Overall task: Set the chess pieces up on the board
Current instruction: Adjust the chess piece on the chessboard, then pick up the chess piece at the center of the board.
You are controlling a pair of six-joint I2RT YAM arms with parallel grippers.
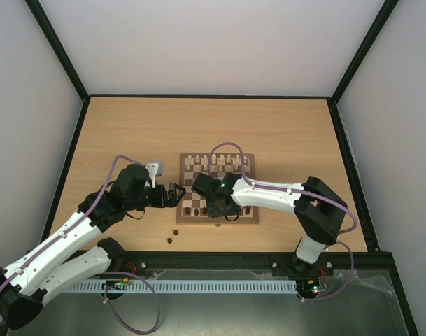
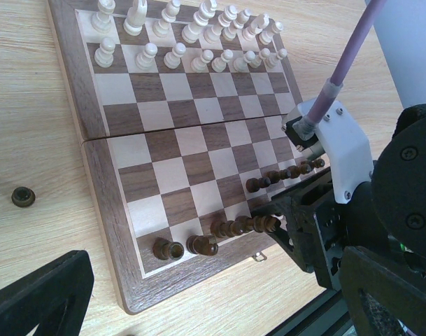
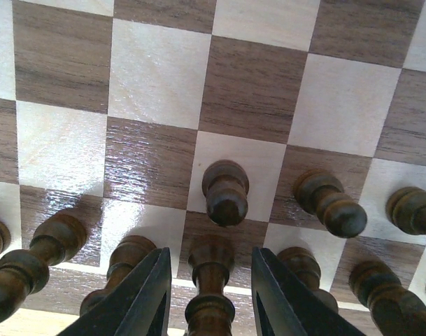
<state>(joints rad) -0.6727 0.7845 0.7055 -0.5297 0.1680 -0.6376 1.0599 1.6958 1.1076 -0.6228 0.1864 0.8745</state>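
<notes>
The board lies mid-table, just beyond the arm bases. Pale chess pieces stand in two rows along its far edge, and dark chess pieces crowd its near rows. The right gripper hangs low over those near rows, its fingers parted either side of one dark piece without touching it. The left gripper hovers spread wide and empty just left of the board. A stray dark piece sits on the table off the board's near-left corner.
</notes>
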